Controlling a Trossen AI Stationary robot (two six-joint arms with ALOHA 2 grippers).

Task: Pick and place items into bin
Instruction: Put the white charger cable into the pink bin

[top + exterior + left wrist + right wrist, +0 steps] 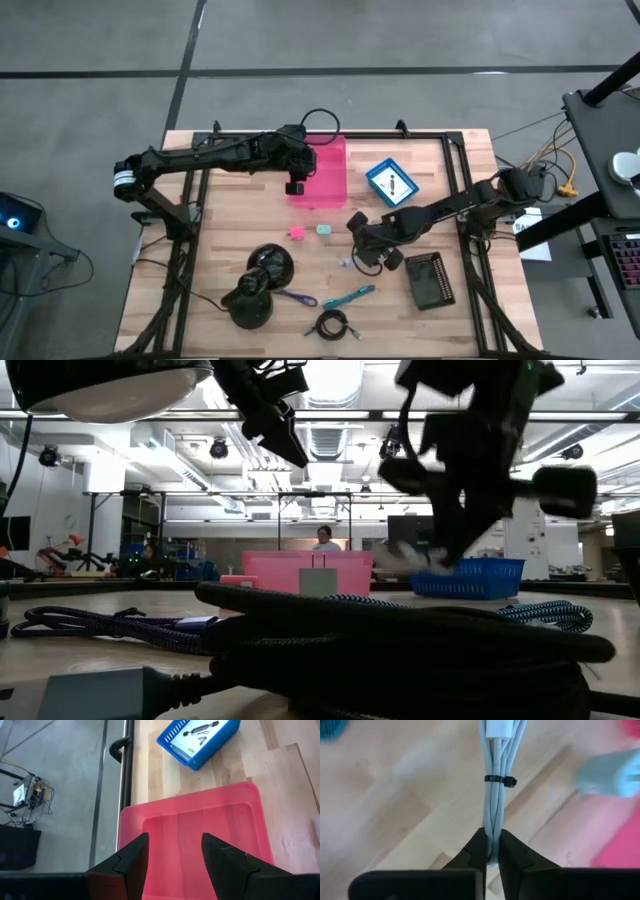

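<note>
Right gripper [491, 851], nearest the wrist camera, jaws pinched tight on one end of a bundled white cable [498, 775], tied at mid-length by a thin black tie. The bundle looks light and limp; held at its end, it will likely sag and swing, so a hold nearer the tie would steady it. In the high view it hangs just above the table [200, 160], near the pale teal cube [324, 230]. Left gripper [172, 855] hovers over the pink bin [200, 820], jaws part open and empty.
</note>
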